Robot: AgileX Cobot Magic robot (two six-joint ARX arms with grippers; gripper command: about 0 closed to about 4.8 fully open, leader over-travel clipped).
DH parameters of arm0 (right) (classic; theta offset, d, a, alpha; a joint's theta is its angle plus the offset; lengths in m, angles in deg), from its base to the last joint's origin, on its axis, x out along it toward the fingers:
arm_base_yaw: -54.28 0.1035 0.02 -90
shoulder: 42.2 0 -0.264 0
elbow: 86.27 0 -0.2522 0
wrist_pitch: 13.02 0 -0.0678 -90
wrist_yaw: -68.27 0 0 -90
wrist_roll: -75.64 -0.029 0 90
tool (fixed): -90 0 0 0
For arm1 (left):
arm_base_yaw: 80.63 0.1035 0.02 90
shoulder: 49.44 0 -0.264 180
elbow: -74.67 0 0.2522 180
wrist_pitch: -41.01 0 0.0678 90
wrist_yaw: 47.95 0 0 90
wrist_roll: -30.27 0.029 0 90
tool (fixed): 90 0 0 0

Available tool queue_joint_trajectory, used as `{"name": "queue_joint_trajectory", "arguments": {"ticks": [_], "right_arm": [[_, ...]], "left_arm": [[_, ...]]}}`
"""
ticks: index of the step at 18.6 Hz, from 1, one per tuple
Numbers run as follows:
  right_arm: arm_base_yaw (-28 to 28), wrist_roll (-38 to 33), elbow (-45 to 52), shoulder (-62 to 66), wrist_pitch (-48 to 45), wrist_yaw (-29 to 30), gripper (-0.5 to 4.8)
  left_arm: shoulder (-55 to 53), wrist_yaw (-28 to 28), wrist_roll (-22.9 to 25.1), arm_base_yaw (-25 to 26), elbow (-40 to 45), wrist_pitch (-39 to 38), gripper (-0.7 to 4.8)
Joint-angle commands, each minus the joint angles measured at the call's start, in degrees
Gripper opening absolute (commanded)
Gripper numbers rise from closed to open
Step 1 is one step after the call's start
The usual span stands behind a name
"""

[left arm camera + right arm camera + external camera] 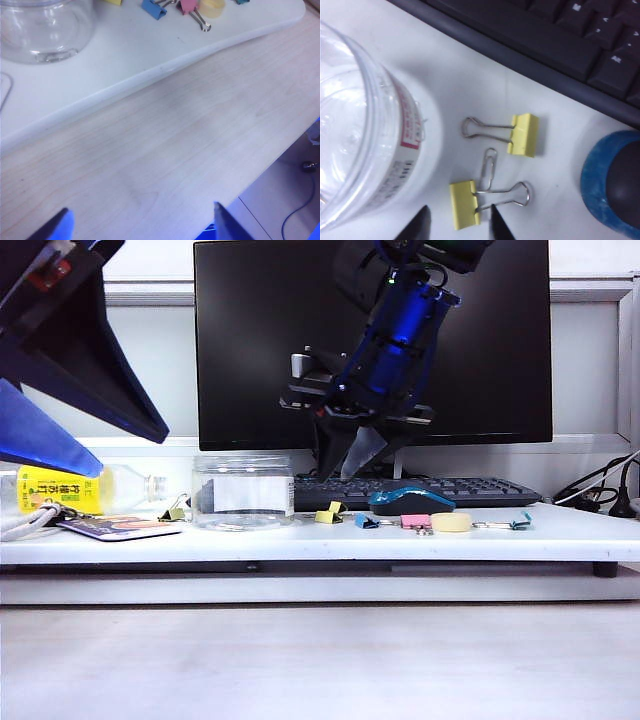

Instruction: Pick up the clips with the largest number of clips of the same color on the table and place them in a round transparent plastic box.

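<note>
clips (522, 134): light, stiff, grip yellow body, beside round transparent plastic box (355, 125) | right gripper (457, 222) fingers parted, empty, above them | left gripper (140, 225) fingers released, far from box

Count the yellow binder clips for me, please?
3: one clip and another between jar and mouse, under the right gripper; a third left of the jar. Left gripper hangs apart. More may hide.

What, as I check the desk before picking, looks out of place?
A clear bottle with a yellow label lies on its side at the far left. A paper clip lies between two yellow binder clips below the open right gripper; the left gripper hovers open over wood.
</note>
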Motion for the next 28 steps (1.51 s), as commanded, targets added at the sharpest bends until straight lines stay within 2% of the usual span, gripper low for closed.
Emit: {"name": "queue_joint_trajectory", "arguments": {"ticks": [1,13,14,15,16,19,21,22,24,28], "right_arm": [[-0.3,0.3,-0.2,0.6,-0.8,0.0,2.74],[-0.3,0.3,-0.2,6.5,-1.6,2.2,2.77],[-0.3,0.3,-0.2,6.9,-1.6,2.1,2.56],[-0.3,0.3,-0.2,7.3,-1.0,2.1,1.96],[-0.3,0.4,-0.2,7.6,-0.4,2.0,1.75],[-0.3,1.0,-0.2,7.6,1.2,1.6,1.72],[-0.3,1.0,-0.2,7.6,2.0,1.0,1.05],[-0.3,1.0,-0.2,7.5,2.3,1.0,1.01],[-0.3,1.0,-0.2,7.5,2.6,1.0,0.52],[-0.4,1.0,-0.2,7.3,2.9,0.6,0.51]], "left_arm": [[0.0,0.2,-0.9,0.0,-0.2,0.3,3.73],[0.0,0.2,-1.0,0.0,-0.2,-0.7,3.73],[0.0,0.1,-1.0,0.0,-0.2,-0.7,3.73],[0.0,0.1,-0.9,0.0,-0.2,-0.7,3.73],[0.0,0.1,-1.0,0.0,-0.2,-0.7,3.73],[0.0,0.0,-0.9,0.0,-0.2,-0.7,3.73],[0.0,0.0,-0.9,0.0,-0.2,-0.7,3.73],[0.0,0.0,-0.9,0.0,-0.2,-0.7,3.73],[0.0,0.0,-0.9,0.0,-0.2,-0.7,3.73],[0.0,0.0,-0.9,0.0,-0.2,-0.9,3.73]]}}
